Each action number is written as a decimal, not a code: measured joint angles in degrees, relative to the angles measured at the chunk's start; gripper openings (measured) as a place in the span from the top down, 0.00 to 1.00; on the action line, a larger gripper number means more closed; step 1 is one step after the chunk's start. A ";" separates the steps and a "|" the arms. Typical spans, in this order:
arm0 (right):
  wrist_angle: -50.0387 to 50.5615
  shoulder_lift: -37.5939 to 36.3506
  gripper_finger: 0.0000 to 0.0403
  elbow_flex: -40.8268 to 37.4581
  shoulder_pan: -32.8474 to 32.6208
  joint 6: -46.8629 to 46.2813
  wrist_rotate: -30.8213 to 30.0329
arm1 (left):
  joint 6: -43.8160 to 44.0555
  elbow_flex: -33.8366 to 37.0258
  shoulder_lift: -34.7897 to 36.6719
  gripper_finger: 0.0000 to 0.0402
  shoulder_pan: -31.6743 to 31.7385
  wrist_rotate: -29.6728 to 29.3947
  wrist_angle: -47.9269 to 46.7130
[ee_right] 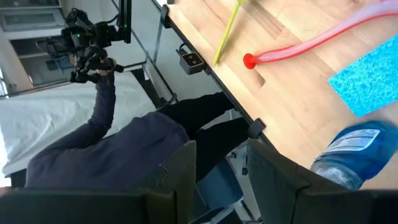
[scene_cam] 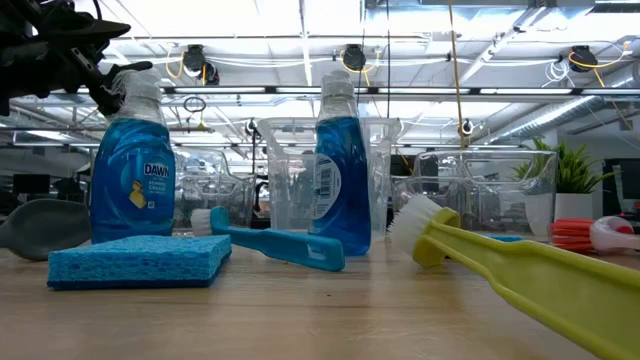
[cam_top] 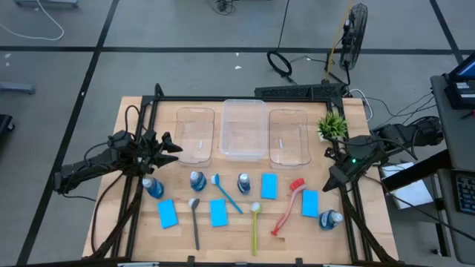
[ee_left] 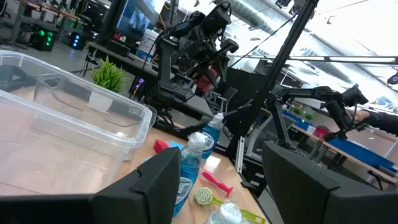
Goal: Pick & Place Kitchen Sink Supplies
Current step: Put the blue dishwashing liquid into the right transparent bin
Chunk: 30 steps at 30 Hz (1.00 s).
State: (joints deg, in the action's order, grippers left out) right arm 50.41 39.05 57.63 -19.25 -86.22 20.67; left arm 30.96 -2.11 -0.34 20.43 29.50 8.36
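On the wooden table (cam_top: 371,222), blue pale-capped bottles (cam_top: 198,180), both claws parted, empty.

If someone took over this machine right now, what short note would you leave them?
Left gripper: open, empty, above the clear tubs' left end.
Right gripper: open, empty, at the table's right edge.
Supplies: four blue bottles, four blue sponges and four brushes lie on the wooden table, none in a tub.
Done: nothing.
Left: everything.
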 joint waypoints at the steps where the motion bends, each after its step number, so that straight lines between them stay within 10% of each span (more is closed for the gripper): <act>1: 0.00 0.02 0.68 0.00 0.00 -0.12 -0.31 | 0.00 0.00 -0.02 0.43 0.00 0.00 0.00; 30: 17.55 12.08 0.68 18.98 -3.39 6.00 -3.37 | -0.68 0.00 -0.02 0.43 0.00 0.00 -0.05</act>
State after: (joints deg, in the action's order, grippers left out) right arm 67.97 51.12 76.60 -22.63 -80.22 17.30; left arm 30.28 -2.11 -0.36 20.43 29.50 8.31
